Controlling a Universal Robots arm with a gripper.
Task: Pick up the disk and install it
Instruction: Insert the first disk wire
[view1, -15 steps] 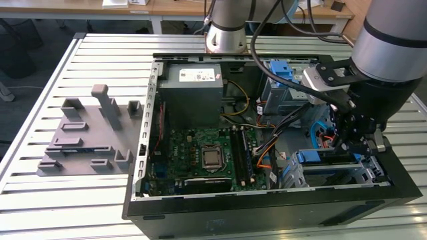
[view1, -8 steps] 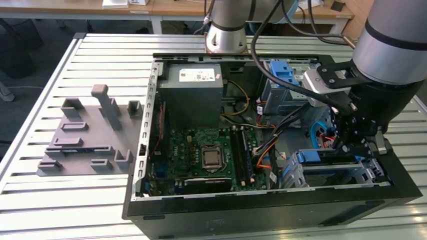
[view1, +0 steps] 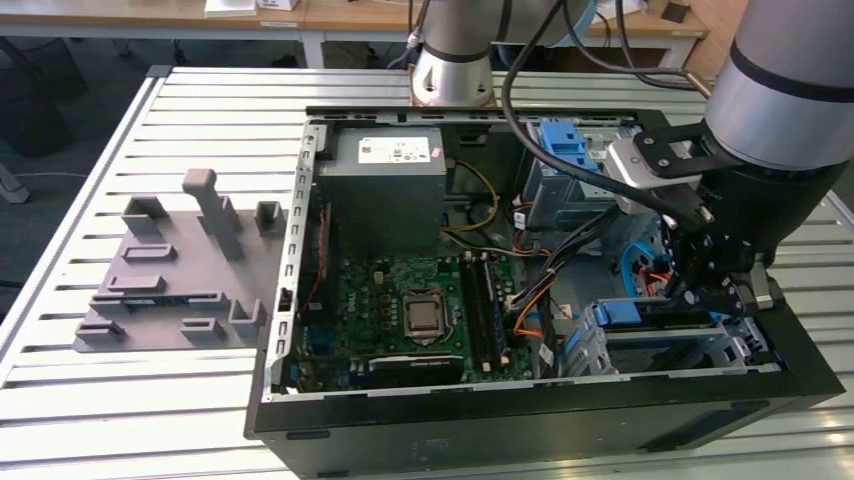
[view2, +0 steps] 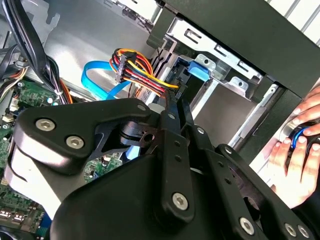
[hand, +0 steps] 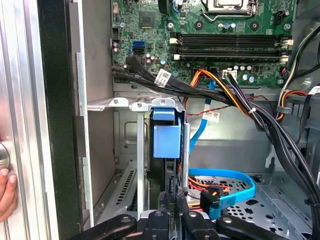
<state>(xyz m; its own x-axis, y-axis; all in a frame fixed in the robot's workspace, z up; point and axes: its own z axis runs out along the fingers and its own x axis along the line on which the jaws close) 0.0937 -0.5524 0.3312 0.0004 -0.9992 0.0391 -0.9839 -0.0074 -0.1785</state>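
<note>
One disk (hand: 166, 140) sits edge-up in the drive cage (hand: 131, 106), at about four o'clock in the case (view1: 534, 420). Jaws (hand: 172, 212) look pressed together on its rear edge. Loose cables (hand: 240, 107) crowding the bay could snag the arm, I judge.

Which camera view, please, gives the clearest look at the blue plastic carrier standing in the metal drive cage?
The first wrist view: the blue plastic carrier faces it, upright in the metal drive cage. The exterior view shows its blue edge beside the gripper; the second wrist view shows a blue corner.
</note>
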